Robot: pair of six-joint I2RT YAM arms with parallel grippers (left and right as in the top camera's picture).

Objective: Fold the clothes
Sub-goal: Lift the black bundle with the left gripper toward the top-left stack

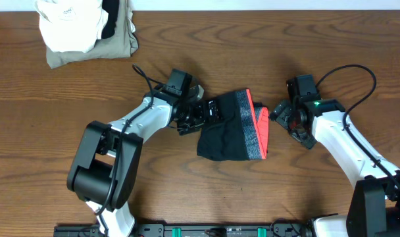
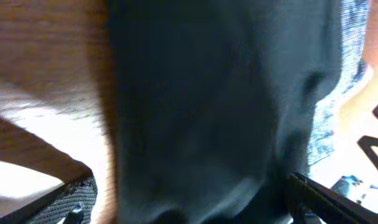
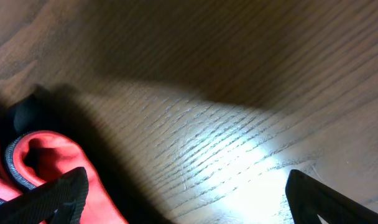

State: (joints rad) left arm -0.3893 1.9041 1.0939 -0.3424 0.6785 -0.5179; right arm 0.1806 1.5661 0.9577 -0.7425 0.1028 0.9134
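Observation:
The black garment (image 1: 227, 130) lies folded into a compact rectangle at the table's middle. Its grey waistband (image 1: 255, 135) with a red-orange edge (image 1: 260, 117) faces right. My left gripper (image 1: 203, 113) is at the garment's left edge. In the left wrist view its fingers (image 2: 189, 208) are spread wide, with black fabric (image 2: 207, 93) filling the space between them. My right gripper (image 1: 277, 114) sits just right of the red edge. In the right wrist view it is open (image 3: 189, 199) over bare wood, with the red edge (image 3: 52, 155) at its left finger.
A white folded cloth (image 1: 68, 26) lies on a khaki-olive folded garment (image 1: 118, 45) at the far left corner. The wooden table (image 1: 331, 39) stretches around the garment. The left arm's cable (image 1: 142, 76) loops above its wrist.

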